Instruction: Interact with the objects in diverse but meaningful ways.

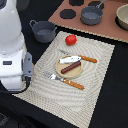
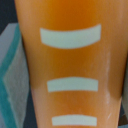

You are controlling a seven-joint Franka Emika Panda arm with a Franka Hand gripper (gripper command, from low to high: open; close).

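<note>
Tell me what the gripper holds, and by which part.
Probably the yellow scored bread loaf: it fills the wrist view. The fingers are closed on it, but the place of the hold cannot be confirmed.

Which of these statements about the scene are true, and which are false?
1. The brown sausage lies on the wooden plate. True.
2. The red tomato sits on that plate. False: it lies apart from the plate.
3. The grey pot nearest the tomato stands on the placemat. False: it stands on the dark table beside the mat.
4. The yellow loaf with pale score marks fills the wrist view. True.
</note>
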